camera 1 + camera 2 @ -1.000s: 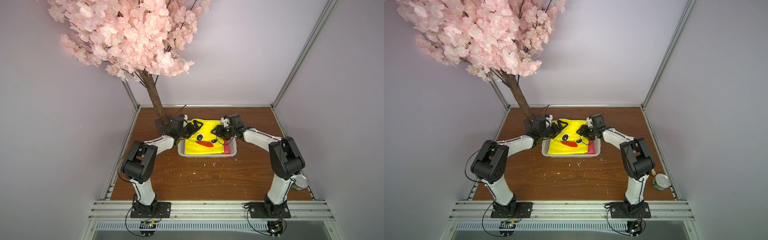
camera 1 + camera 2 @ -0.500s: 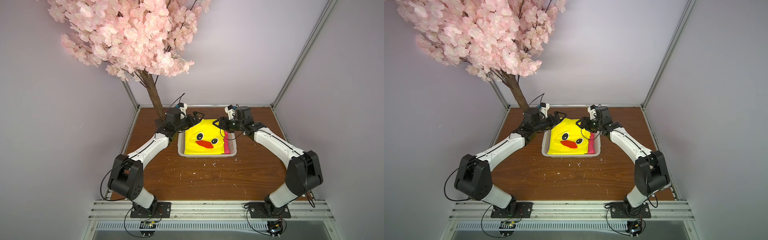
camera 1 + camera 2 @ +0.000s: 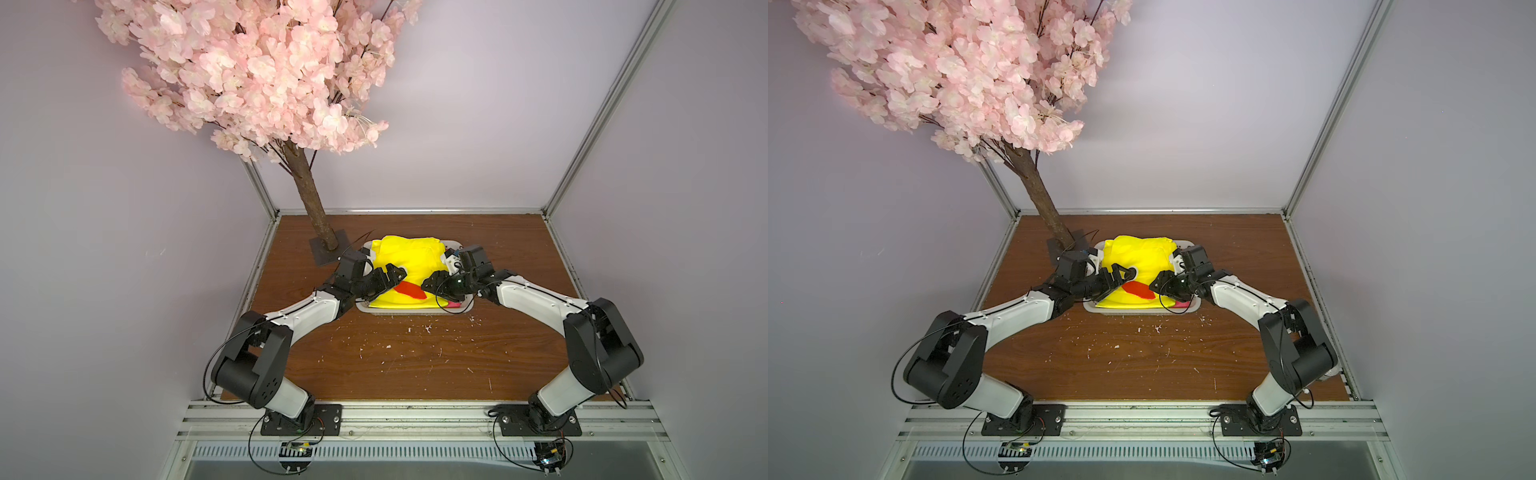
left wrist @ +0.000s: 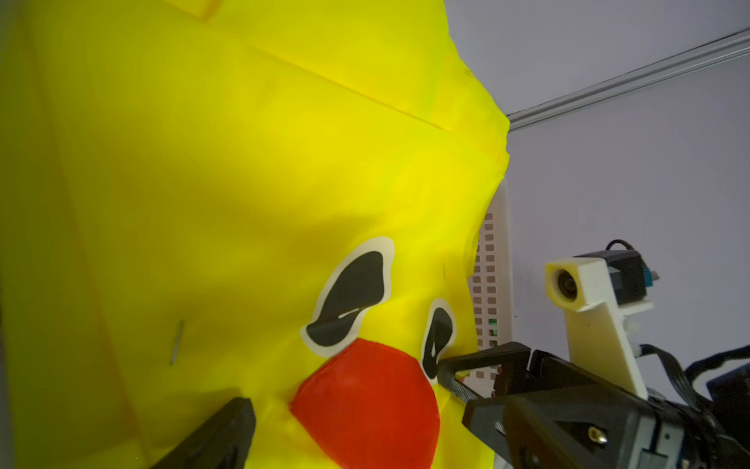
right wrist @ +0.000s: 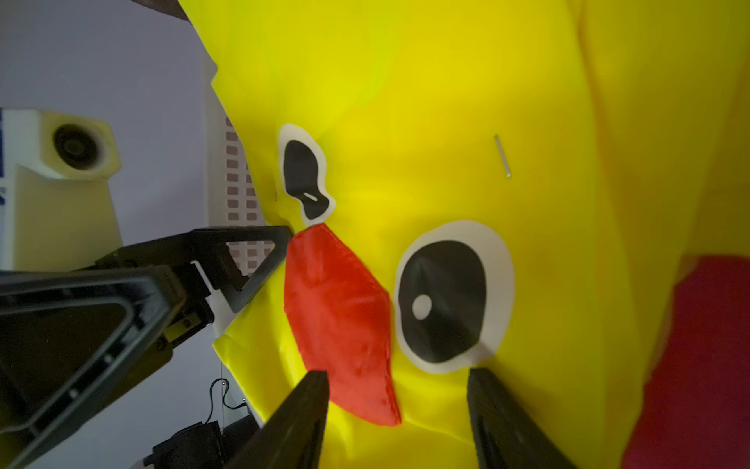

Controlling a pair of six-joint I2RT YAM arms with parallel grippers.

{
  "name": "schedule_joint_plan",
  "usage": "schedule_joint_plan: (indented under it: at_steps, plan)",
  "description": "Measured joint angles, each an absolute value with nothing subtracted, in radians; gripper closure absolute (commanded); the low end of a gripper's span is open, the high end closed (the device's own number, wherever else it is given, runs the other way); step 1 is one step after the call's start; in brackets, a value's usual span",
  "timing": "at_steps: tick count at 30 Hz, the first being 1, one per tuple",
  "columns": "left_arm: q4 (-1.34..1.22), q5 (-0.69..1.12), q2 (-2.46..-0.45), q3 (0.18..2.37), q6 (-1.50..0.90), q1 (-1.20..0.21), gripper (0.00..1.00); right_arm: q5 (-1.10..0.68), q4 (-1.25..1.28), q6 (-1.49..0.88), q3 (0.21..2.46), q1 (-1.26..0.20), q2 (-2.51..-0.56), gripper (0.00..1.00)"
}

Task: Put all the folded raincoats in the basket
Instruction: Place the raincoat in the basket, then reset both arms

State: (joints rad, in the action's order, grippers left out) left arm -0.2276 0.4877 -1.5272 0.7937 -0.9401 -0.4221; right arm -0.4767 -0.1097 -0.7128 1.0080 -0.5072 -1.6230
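Observation:
The folded yellow raincoat (image 3: pixel 405 257) (image 3: pixel 1138 255), printed with a duck face and a red beak (image 3: pixel 409 289), lies in the white perforated basket (image 3: pixel 415 311) (image 3: pixel 1142 311) and bulges above its rim. My left gripper (image 3: pixel 390 277) (image 3: pixel 1121 275) hovers open over the left of the face. One of its fingers (image 4: pixel 227 426) shows close to the fabric. My right gripper (image 3: pixel 432 286) (image 3: pixel 1159 286) (image 5: pixel 399 390) is open over the right of the face, its fingertips straddling the beak's tip and holding nothing. The raincoat (image 4: pixel 243 182) (image 5: pixel 446 101) fills both wrist views.
An artificial cherry tree's trunk (image 3: pixel 311 208) rises from a dark base plate (image 3: pixel 328 253) just left of the basket. A pink item (image 3: pixel 452 304) peeks from under the raincoat. White crumbs (image 3: pixel 409 330) dot the wooden table (image 3: pixel 395 365). Walls enclose three sides.
Both grippers moved from the raincoat's back corners forward and inward, and now hover over the duck face. The raincoat stays in the basket.

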Motion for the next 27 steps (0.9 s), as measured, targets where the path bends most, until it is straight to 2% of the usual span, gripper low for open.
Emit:
schedule_joint_plan:
  at_steps: [6,12,14,17,18,22,27]
  plan:
    - [-0.205,0.48,-1.529,0.829,-0.937,-0.422,0.0,-0.476,-0.149,-0.706,1.069,-0.495,-1.624,0.38]
    - [-0.078,0.419,-1.464,1.046,-0.867,-0.422,0.0,-0.473,-0.221,-0.692,1.215,-0.451,-1.559,0.34]
    - [-0.04,0.379,-1.413,1.121,-0.823,-0.422,0.0,-0.466,-0.24,-0.682,1.264,-0.431,-1.512,0.3]
    - [-0.001,0.296,-1.317,1.193,-0.736,-0.422,0.0,-0.427,-0.261,-0.657,1.311,-0.393,-1.421,0.15]
    - [0.004,0.258,-1.28,1.196,-0.705,-0.422,0.0,-0.413,-0.269,-0.646,1.321,-0.376,-1.389,0.02]
    - [0.01,0.116,-1.146,1.125,-0.599,-0.422,0.0,-0.334,-0.308,-0.591,1.331,-0.311,-1.284,0.01]
    - [-0.018,-0.099,-1.0,0.895,-0.489,-0.422,0.0,-0.168,-0.338,-0.528,1.266,-0.237,-1.201,0.0]
